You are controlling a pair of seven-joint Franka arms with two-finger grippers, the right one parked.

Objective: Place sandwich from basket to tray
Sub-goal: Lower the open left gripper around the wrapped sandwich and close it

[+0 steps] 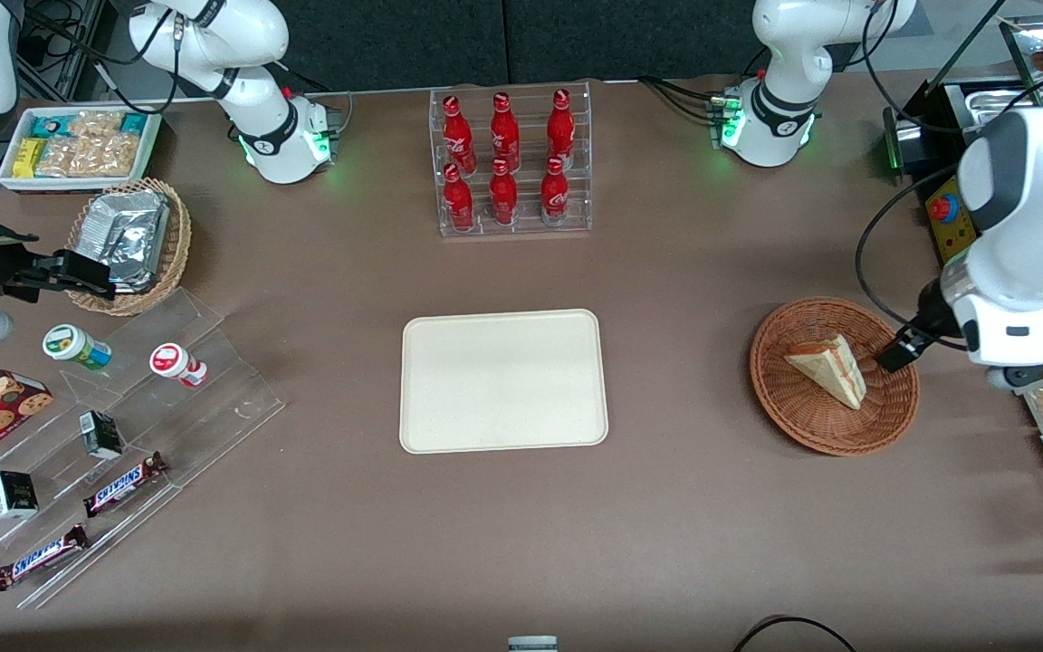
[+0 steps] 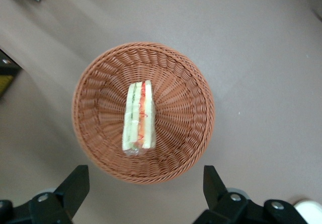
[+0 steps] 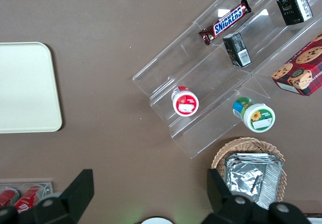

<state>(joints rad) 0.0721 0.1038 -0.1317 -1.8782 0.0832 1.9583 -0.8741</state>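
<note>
The sandwich [image 1: 829,369] is lying in the basket [image 1: 802,421], a wedge of pale bread with its cut edge, striped red and green, facing up in the wrist view [image 2: 139,117]. It is sitting roughly at the middle of the basket [image 2: 186,113], which is resting on the brown tabletop [image 1: 684,507] toward the working arm's end.

The end effector [image 1: 900,349] is hovering above the basket's rim on the working arm's side, clear of the sandwich and touching nothing. Its two dark fingers [image 2: 75,186] are standing wide apart in the wrist view, released and holding nothing, with the basket lying between and ahead of them.

The tray [image 1: 503,380] is lying flat at the middle of the tabletop, well apart from the basket, with nothing on it.

Farther from the front camera than the tray, a clear rack [image 1: 514,163] is holding six red bottles [image 1: 503,192] upright in two rows. Toward the parked arm's end, a tan basket [image 1: 173,254] is holding foil packets [image 1: 128,234], and a clear stepped stand [image 1: 132,435] is carrying two small tubs, small dark boxes and Snickers bars [image 1: 125,484].
</note>
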